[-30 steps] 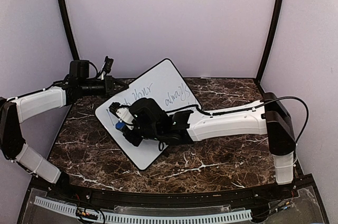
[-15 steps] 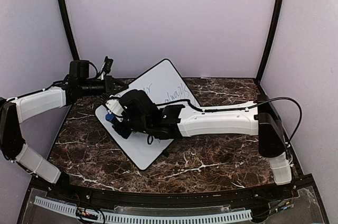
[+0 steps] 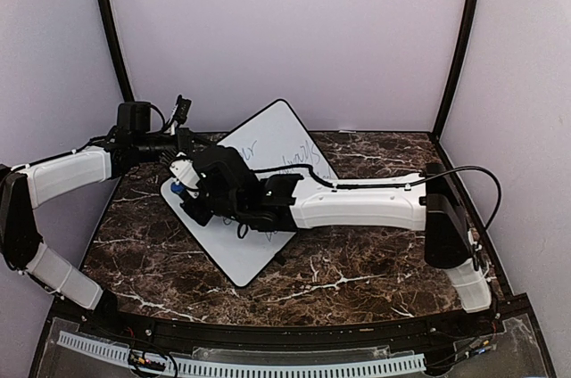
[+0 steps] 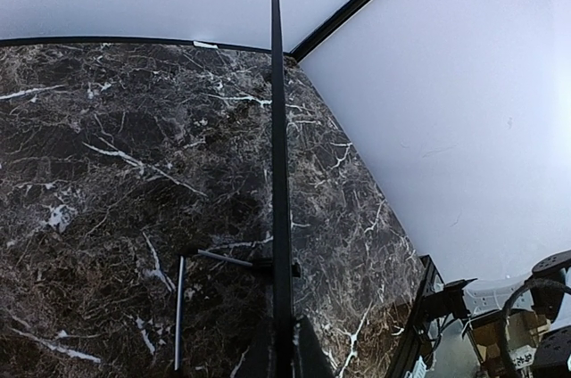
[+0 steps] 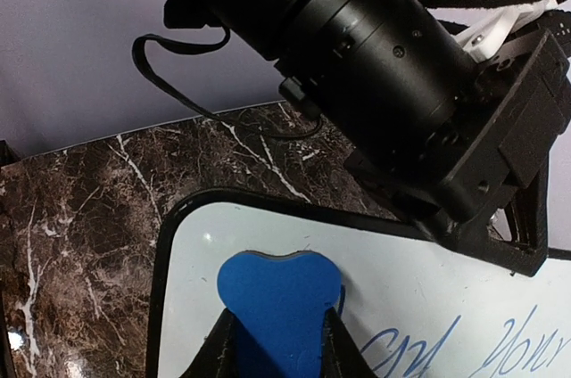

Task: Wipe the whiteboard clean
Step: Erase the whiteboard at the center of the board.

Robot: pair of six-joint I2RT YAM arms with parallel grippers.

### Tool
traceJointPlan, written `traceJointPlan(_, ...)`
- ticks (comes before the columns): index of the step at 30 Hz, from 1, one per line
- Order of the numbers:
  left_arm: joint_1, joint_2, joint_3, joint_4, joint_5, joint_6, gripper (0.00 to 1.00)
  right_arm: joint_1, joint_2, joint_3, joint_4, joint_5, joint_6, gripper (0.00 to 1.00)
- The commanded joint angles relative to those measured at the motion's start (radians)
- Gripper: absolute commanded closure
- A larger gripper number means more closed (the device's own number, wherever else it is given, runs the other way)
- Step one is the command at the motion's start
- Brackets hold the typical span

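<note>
Sweep the small blue foam eraser block [image 5: 278,293] flat across the large white, black-rimmed whiteboard [image 3: 277,133], pressing evenly to rub with the whole face rather than one edge. Start from the board's left corner, the eraser's present spot, and work toward the blue handwriting [image 5: 526,347] further right in overlapping passes. Pinch the eraser firmly between both fingers of the right gripper [image 5: 278,342], as now. Hold the left gripper [image 4: 284,356] pressed together on the board's thin rim, as now, to steady it against the push. Avoid heavy pressure, likely to skid the board over the dark marble counter [image 3: 375,262] or twist it out of that clamp.

Board placed toward the counter's rear-left corner, turned diagonal to the near edge.

Seen from above alone: the whole board, more writing beyond the right arm, and both arms' reach. Seen from the right wrist alone: the eraser's contact with the surface, with the left gripper clamped just beside it. Seen from the left wrist alone: the board edge-on, with thin black rods [image 4: 178,316] at its foot.
</note>
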Motion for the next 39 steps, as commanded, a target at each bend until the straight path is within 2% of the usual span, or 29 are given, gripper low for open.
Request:
traceJointPlan(1, -0.015, -0.053, 0.001, 0.059, 0.004, -0.006, 1.0, 0.0, -0.062, -0.132, -0.055, -0.058, 0.014, 0.78)
traceJointPlan(8, -0.015, -0.047, 0.001, 0.059, 0.004, -0.005, 1.0, -0.001, -0.143, -0.28, -0.072, -0.096, 0.031, 0.78)
traceJointPlan(13, -0.015, -0.046, 0.001, 0.06, 0.005, -0.007, 1.0, 0.002, -0.158, -0.309, -0.072, -0.104, 0.045, 0.78)
traceJointPlan(17, -0.015, -0.044, 0.0, 0.061, 0.007, -0.008, 1.0, 0.0, -0.139, -0.272, -0.065, -0.081, 0.041, 0.78)
traceJointPlan(24, -0.015, -0.043, -0.001, 0.064, 0.011, -0.011, 1.0, 0.0, -0.056, -0.112, -0.055, 0.042, 0.022, 0.8)
traceJointPlan(28, -0.015, -0.045, -0.001, 0.065, 0.012, -0.011, 1.0, 0.0, -0.021, -0.063, -0.081, 0.038, 0.011, 0.8)
traceJointPlan(39, -0.015, -0.043, -0.001, 0.066, 0.015, -0.014, 1.0, 0.001, -0.166, -0.292, -0.108, -0.076, 0.006, 0.8)
